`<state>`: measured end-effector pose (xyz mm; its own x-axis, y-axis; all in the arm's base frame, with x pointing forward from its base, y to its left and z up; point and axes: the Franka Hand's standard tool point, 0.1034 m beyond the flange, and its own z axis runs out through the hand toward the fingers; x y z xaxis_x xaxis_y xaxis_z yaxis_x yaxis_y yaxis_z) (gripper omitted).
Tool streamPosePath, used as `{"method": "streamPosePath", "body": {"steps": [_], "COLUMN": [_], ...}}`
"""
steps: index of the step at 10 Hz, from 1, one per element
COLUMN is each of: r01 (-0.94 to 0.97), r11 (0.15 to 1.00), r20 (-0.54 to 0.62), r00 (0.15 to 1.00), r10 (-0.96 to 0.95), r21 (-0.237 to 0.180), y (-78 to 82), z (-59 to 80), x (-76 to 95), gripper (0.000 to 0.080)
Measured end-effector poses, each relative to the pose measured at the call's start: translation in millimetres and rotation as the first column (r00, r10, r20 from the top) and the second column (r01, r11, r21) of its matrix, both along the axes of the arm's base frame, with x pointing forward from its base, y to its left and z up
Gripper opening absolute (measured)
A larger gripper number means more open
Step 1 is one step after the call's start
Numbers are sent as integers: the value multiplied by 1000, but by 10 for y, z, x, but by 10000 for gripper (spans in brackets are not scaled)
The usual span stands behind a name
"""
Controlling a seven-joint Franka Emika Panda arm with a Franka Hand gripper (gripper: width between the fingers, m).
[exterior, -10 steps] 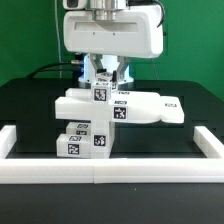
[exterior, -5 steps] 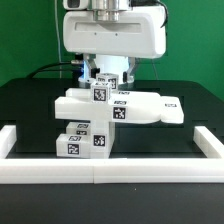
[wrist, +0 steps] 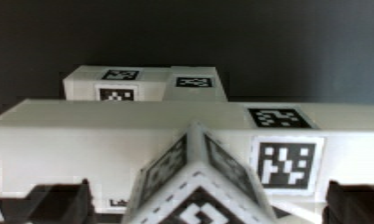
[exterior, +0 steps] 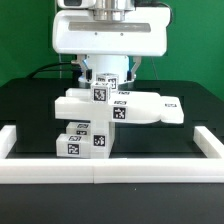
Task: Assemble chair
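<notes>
The white tagged chair (exterior: 100, 112) stands joined in the middle of the black table: stacked blocks (exterior: 85, 140) below, a flat slab (exterior: 150, 108) reaching toward the exterior view's right, and a small tagged post (exterior: 100, 92) on top. My gripper (exterior: 106, 76) hangs just above that post. In the wrist view the post's tagged corner (wrist: 210, 180) sits between my gripper's (wrist: 209, 208) dark fingers (wrist: 59, 205), with a gap on each side. The jaws are open and hold nothing. The wide chair bar (wrist: 95, 130) lies behind the post.
A long low white border rail (exterior: 100, 172) runs along the table's front, with side rails on the exterior view's left (exterior: 10, 140) and right (exterior: 205, 140). A green wall stands behind.
My gripper has opened above the top post, which stays in place on the chair.
</notes>
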<state>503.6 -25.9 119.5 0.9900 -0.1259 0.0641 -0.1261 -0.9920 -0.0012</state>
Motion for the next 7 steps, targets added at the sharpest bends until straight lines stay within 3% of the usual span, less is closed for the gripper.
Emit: {"method": "streamPosePath", "body": {"steps": [7], "r01": [-395], "r11": [918], "r20": [-10], "r00": [919], "r10": [395], "r21": [-27], "y": [-19], "z": [0], "x": [-1], "gripper": [649]}}
